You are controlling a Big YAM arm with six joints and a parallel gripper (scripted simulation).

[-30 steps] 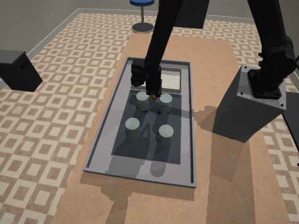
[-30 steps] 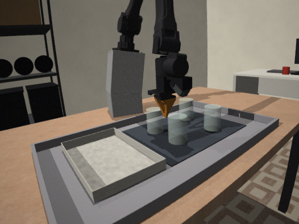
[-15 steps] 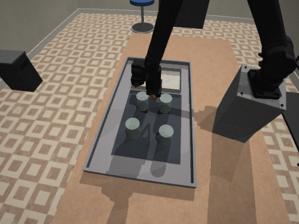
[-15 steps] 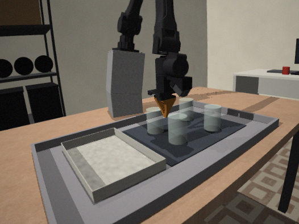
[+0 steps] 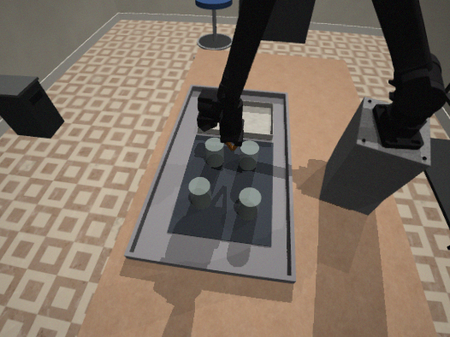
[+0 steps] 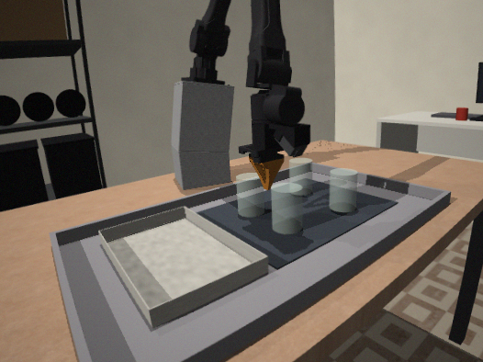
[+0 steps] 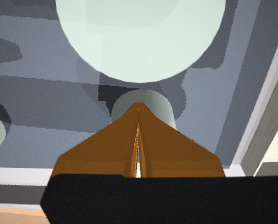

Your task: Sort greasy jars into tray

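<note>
Four glass jars stand mouth down on the dark drying mat (image 5: 222,215). Two are on the tray side, a left one (image 5: 214,151) and a right one (image 5: 249,155). Two are on the far side from the tray, a left one (image 5: 199,192) and a right one (image 5: 249,203). The pale tray (image 5: 257,119) beside the mat holds no jar; it also shows in the exterior view (image 6: 184,261). My gripper (image 5: 231,145) (image 6: 266,183) is shut on nothing, its orange fingertips at about the height of the jars' tops, between the two tray-side jars. In the wrist view the shut fingers (image 7: 137,150) point at one jar (image 7: 147,104), with another jar's top (image 7: 142,35) large above.
Mat and tray lie on a grey rimmed steel table top (image 5: 150,215) set on a wooden table. The arm's grey pedestal (image 5: 376,156) stands to the right. A blue stool (image 5: 214,19) stands on the floor behind.
</note>
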